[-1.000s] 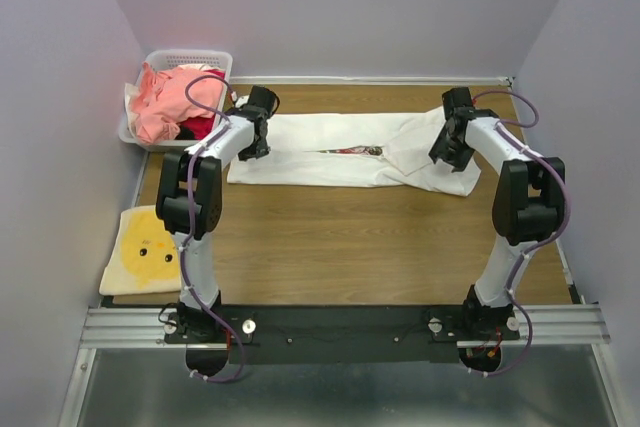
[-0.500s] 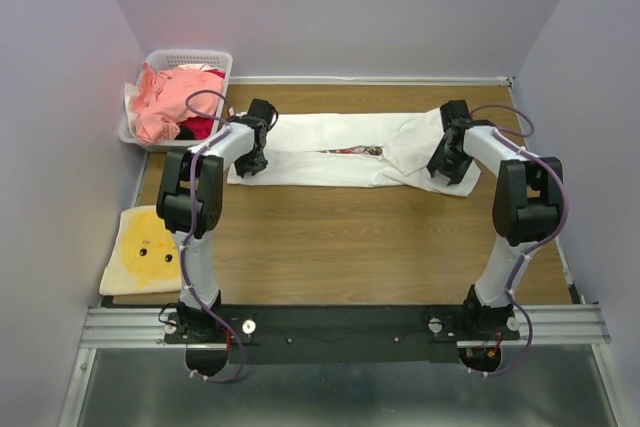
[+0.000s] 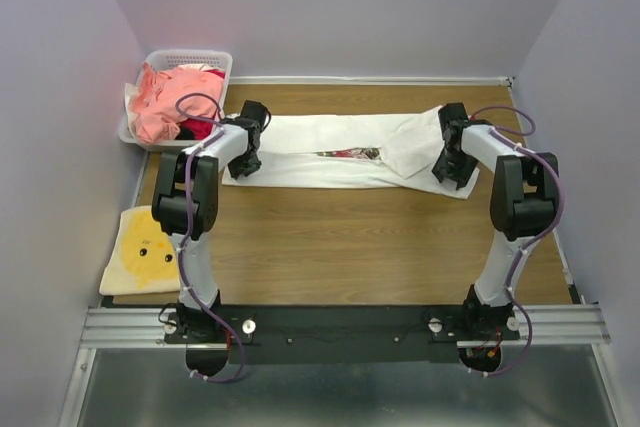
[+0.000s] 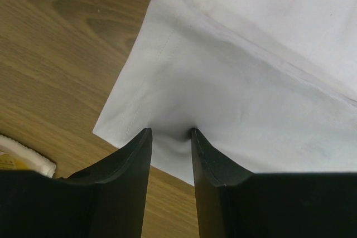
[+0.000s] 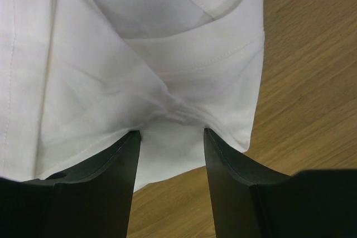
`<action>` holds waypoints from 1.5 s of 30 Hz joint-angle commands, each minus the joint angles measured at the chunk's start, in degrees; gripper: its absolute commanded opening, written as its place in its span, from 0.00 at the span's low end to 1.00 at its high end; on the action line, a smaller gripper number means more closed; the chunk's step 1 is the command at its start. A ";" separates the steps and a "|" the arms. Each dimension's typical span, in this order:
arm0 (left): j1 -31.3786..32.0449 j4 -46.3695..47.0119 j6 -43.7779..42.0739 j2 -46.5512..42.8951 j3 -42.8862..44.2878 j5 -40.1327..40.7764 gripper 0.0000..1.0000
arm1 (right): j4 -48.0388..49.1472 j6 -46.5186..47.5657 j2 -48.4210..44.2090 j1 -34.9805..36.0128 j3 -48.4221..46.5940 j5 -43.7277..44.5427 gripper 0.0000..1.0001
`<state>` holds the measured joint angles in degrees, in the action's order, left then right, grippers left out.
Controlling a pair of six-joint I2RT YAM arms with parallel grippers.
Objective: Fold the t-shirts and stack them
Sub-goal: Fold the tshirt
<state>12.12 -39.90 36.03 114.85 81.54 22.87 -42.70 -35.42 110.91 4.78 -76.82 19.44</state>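
A white t-shirt [image 3: 320,169] lies folded into a long strip across the far half of the table, with a sliver of its floral print [image 3: 350,151] showing in the fold. My left gripper [image 3: 244,163] is down on its near left corner, and in the left wrist view [image 4: 170,132] the fingers press apart on the white cloth [image 4: 234,82]. My right gripper [image 3: 452,169] is down on the near right corner, and in the right wrist view [image 5: 172,132] it has wrinkled cloth [image 5: 139,65] gathered between its fingers. Salmon-pink t-shirts [image 3: 168,95] and a red one [image 3: 200,127] are heaped in the basket.
A white lattice basket [image 3: 192,57] stands at the far left corner. A folded yellow cloth with a face print [image 3: 145,247] lies at the near left edge. Bare wood [image 3: 340,237] stretches between the shirt and the arm bases.
Both grippers have come down and toward the near side onto the shirt's near corners. The shirt's right end has been drawn in a little.
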 commanded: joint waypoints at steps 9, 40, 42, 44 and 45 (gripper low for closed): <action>-3.42 -4.13 -1.14 0.82 -5.95 2.53 0.43 | -3.36 0.70 4.14 -2.84 -3.43 6.57 0.58; 7.65 8.96 -10.19 -8.94 4.16 -17.60 0.34 | 4.90 1.67 9.22 -2.93 -20.65 -7.05 0.42; 7.66 8.96 -10.10 -8.94 3.81 -17.43 0.34 | 5.17 1.93 11.50 -2.84 -22.76 -6.61 0.42; 7.74 8.87 -10.02 -8.94 3.28 -17.07 0.33 | 5.26 2.28 12.83 -2.84 -23.81 -6.43 0.41; 7.66 8.79 -10.10 -8.85 3.19 -16.81 0.34 | 5.34 2.37 13.97 -2.84 -24.78 -6.43 0.41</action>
<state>20.03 -31.75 26.09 105.27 84.23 6.70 -38.98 -33.93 121.30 2.24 -97.38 13.78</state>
